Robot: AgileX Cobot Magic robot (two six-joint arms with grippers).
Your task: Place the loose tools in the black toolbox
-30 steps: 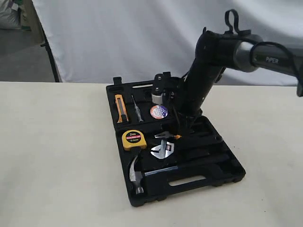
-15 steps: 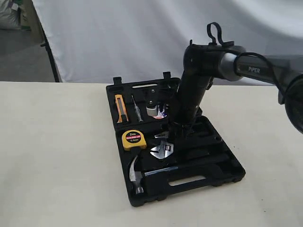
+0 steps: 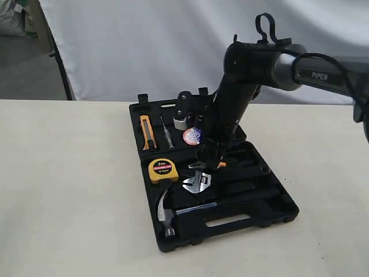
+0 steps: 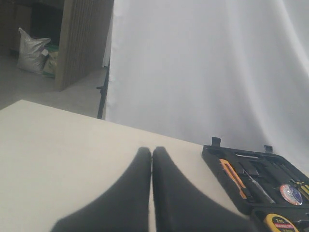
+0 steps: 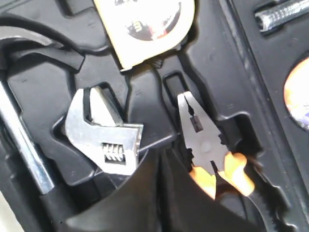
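Observation:
The black toolbox [image 3: 271, 199] lies open on the table. In its recesses rest the claw hammer [image 3: 165, 212], the adjustable wrench [image 3: 198, 183] and the small tape roll [image 3: 193, 136]. My right gripper [image 3: 208, 158] hangs shut and empty just above the case, its tips [image 5: 159, 157] between the wrench [image 5: 108, 140] and the orange-handled pliers [image 5: 199, 133]. The hammer's steel neck [image 5: 21, 137] runs along one side. My left gripper [image 4: 152, 151] is shut and empty over bare table, to the side of the toolbox [image 4: 212, 155]; the exterior view does not show it.
A yellow tape measure [image 3: 163, 171], an orange utility knife [image 3: 147, 131] and a thin screwdriver [image 3: 168, 134] also sit in the case. The right arm [image 3: 236, 98] leans over the back half. A white backdrop hangs behind the table.
The right arm has swung leftward over the case, its wrist dipping and then lifting again. The gripper stayed shut. No tool has shifted.

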